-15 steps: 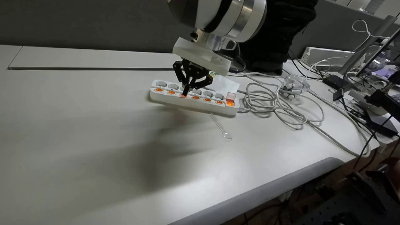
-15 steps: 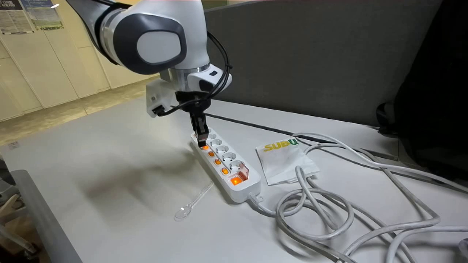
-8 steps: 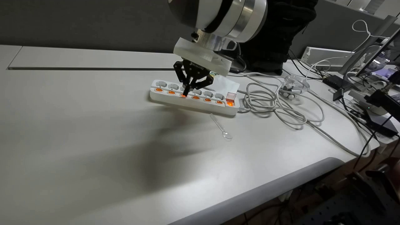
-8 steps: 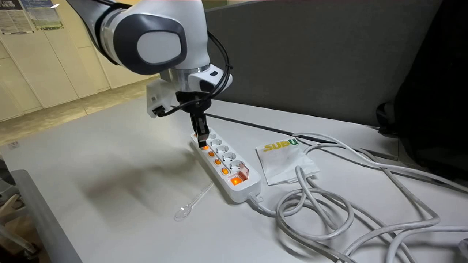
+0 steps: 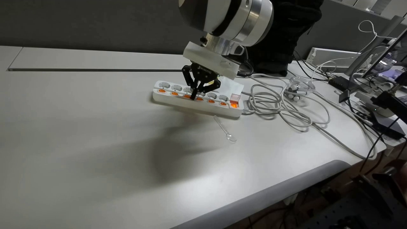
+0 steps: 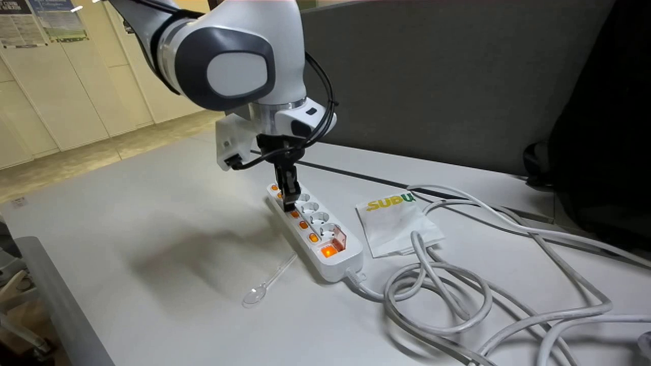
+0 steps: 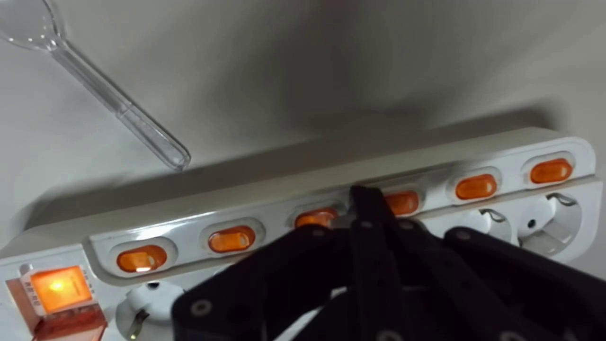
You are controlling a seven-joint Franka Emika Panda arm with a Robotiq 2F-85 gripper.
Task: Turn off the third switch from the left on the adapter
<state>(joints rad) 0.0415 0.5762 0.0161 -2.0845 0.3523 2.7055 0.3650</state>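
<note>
A clear spoon (image 7: 111,98) lies nearest on the desk (image 5: 270,156). Behind sits the white adapter (image 5: 203,107), its third switch from the left (image 5: 186,96) just beside the gripper (image 5: 193,97), whose fingers are pressed together. Farther back, a napkin (image 6: 391,229) shows yellow “SUB” and a green letter.

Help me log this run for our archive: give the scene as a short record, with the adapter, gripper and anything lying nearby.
adapter: white, on the table; six orange switches plus main switch
main switch: glowing, see-through cover standing open
gripper: shut, tip between third switch and fourth switch; contact unclear
third switch: partly hidden in the wrist view; on or off unclear
spoon: clear plastic, on the table, apart from the adapter
paper: white, printed, beside the adapter
</note>
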